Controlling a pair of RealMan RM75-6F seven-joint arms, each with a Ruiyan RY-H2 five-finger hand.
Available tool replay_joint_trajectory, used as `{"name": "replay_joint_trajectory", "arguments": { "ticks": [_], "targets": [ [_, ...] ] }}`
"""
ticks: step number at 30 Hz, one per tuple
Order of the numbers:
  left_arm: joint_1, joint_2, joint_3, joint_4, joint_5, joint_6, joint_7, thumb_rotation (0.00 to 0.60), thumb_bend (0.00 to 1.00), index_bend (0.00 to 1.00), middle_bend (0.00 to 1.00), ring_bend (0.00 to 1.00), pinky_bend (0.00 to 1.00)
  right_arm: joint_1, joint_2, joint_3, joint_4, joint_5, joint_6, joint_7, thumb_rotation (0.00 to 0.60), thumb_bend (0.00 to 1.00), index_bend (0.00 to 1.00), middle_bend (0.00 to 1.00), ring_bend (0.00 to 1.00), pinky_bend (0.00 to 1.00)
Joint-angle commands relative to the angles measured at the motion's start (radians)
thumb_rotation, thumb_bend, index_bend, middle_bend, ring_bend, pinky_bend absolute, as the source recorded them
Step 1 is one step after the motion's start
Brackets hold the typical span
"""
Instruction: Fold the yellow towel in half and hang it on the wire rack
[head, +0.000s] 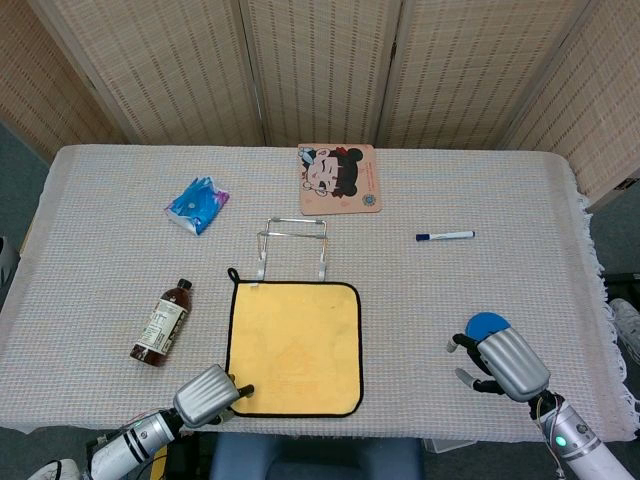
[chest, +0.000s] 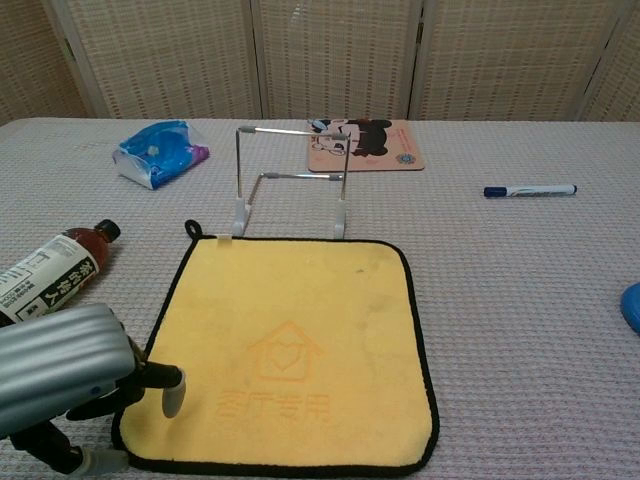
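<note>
- Left hand (chest: 65, 385) sits at the near-left corner of the yellow towel (head: 294, 346), fingers (chest: 172, 392) spread over its edge, holding nothing.
- Right hand (head: 505, 363) hovers near right above the surface (head: 520, 200), fingers loosely apart, just beside a blue disc (head: 487, 324).
- The towel lies flat; the wire rack (head: 292, 243) stands at its far edge.
- A bottle (head: 162, 321) lies left of the towel.

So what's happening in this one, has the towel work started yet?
Barely. The yellow towel lies flat and unfolded on the table, right in front of the wire rack, which holds nothing. The left hand is at the towel's near left corner, a fingertip over its edge, with no grip visible yet. The right hand hovers off to the right beside a blue disc, holding nothing.
</note>
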Motion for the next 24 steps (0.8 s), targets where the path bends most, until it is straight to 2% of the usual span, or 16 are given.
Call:
{"name": "replay_joint_trajectory", "arguments": {
  "ticks": [1,15,24],
  "targets": [
    [-0.006,-0.012,0.000,0.001,-0.010,-0.004,-0.001,0.600,0.25,0.46,0.93,0.76,0.91,-0.002,0.000,-0.001,0.005,0.001,0.006,0.004,0.600,0.30,0.43,0.90,0.93,0.99],
    [-0.011,-0.030,-0.008,0.003,-0.067,0.008,0.009,0.600,0.25,0.52,0.95,0.78,0.92,0.007,-0.011,-0.007,0.031,0.005,0.004,0.032,0.600,0.31,0.43,0.90,0.93,0.99],
    [0.007,-0.022,0.010,-0.002,-0.094,0.015,0.039,0.600,0.25,0.48,0.95,0.78,0.92,0.010,-0.015,-0.011,0.036,0.006,0.005,0.038,0.600,0.31,0.43,0.91,0.93,0.99]
  ]
}}
